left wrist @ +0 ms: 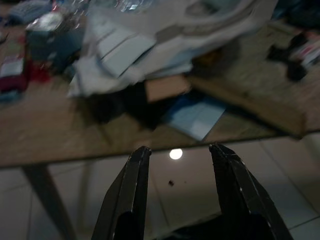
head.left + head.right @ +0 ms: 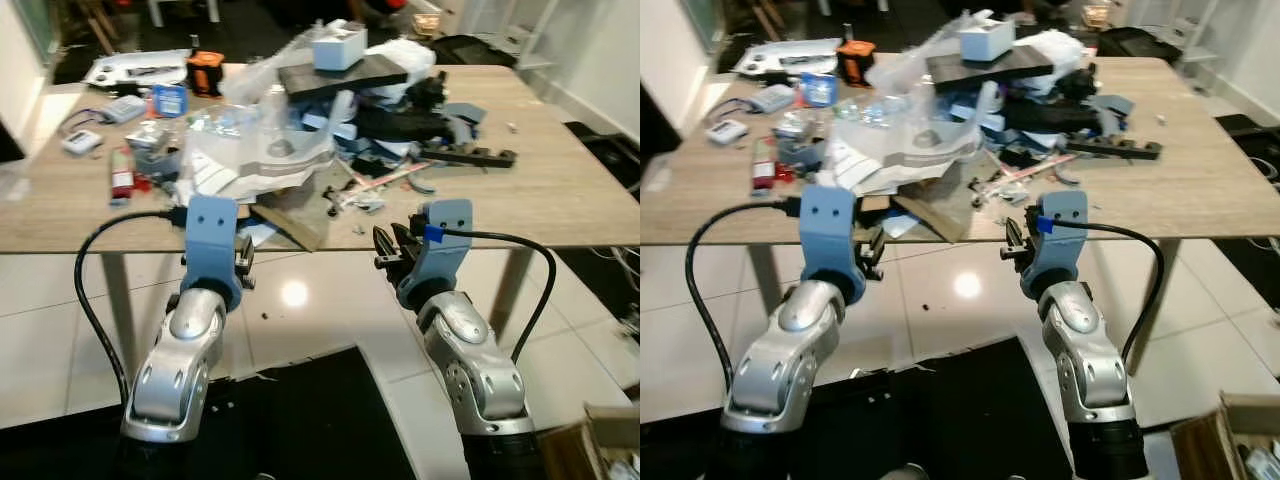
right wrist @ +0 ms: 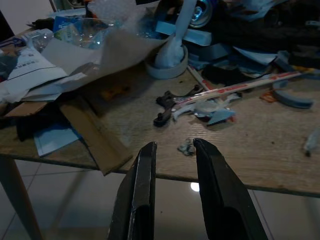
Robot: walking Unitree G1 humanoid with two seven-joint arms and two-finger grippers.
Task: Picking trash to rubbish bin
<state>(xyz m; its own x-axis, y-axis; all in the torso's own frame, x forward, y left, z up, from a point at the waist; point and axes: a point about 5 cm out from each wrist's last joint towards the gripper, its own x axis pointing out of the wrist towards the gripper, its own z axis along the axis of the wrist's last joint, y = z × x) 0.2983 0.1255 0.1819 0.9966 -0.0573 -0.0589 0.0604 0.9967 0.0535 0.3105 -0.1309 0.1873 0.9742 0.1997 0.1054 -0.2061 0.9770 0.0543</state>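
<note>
Both open claws, left (image 1: 176, 152) and right (image 3: 174, 145), before trash-heaped table (image 2: 560, 200)

A wooden table (image 2: 560, 200) stands on a white tiled floor (image 2: 300, 320). A heap of paper, plastic and dark scraps (image 2: 330, 120) covers its middle, reaching the near edge, where a cardboard strip (image 2: 295, 225) overhangs. A red packet (image 2: 122, 175) and a white device (image 2: 82, 142) lie near the left edge; a black bar (image 2: 470, 153) lies right of the heap
</note>
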